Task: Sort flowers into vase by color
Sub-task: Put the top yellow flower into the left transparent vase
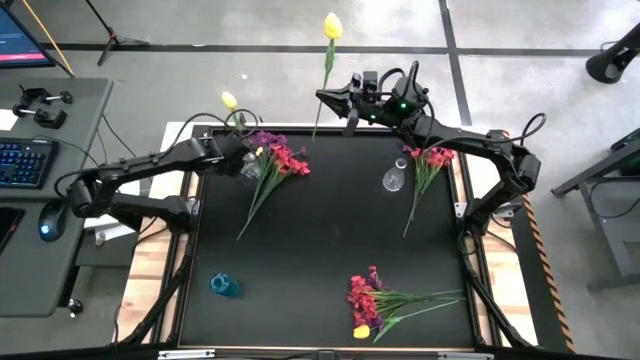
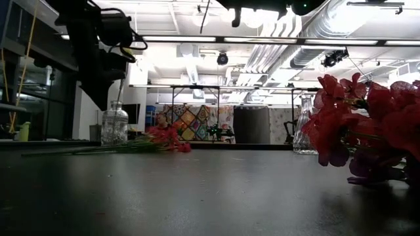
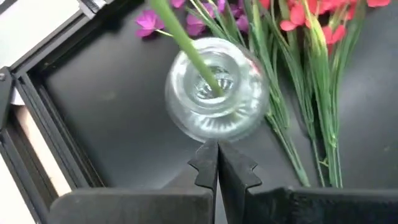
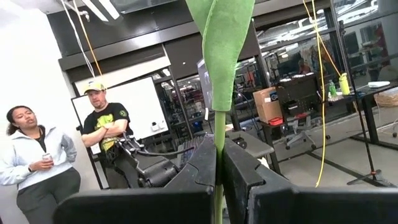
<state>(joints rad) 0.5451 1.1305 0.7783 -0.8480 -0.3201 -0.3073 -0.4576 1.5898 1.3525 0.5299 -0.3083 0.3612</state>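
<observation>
- High view: left gripper (image 1: 243, 150) clenched, poised directly over a clear vase (image 1: 249, 167) near the far left of the black table (image 1: 320, 250); a yellow flower (image 1: 230, 100) rising from that spot, bloom just beyond the gripper.
- Red and purple flowers (image 1: 280, 158) lying loose just beside the left gripper, stems trailing toward the table's middle.
- Right gripper (image 1: 331, 96) clamped on the stem of a second yellow flower (image 1: 332, 26), held out past the table's far edge, bloom well beyond the fingertips.
- Second clear vase (image 1: 393, 180) on the table near the right arm, a red-pink spray (image 1: 433, 156) just beside it.
- Mixed bunch (image 1: 366, 300) of red, purple and yellow blooms at the near edge, well apart from both grippers; small blue vase (image 1: 224, 285) near the near left corner.
- Low view: left arm hanging above the clear vase (image 2: 114, 124), stem entering its neck; red blooms (image 2: 164, 137) flat beside it; large red blooms (image 2: 367, 118) close to the camera.
- Left wrist view: fingers (image 3: 205, 165) pressed together, nothing between them; vase mouth (image 3: 214, 87) just past the tips, green stem (image 3: 186, 43) standing in it; purple and red flowers (image 3: 298, 25) just beside.
- Right wrist view: fingers (image 4: 202, 165) pinching the green stem (image 4: 219, 134), leaf rising above; two people (image 4: 68, 149) standing in the room beyond.
</observation>
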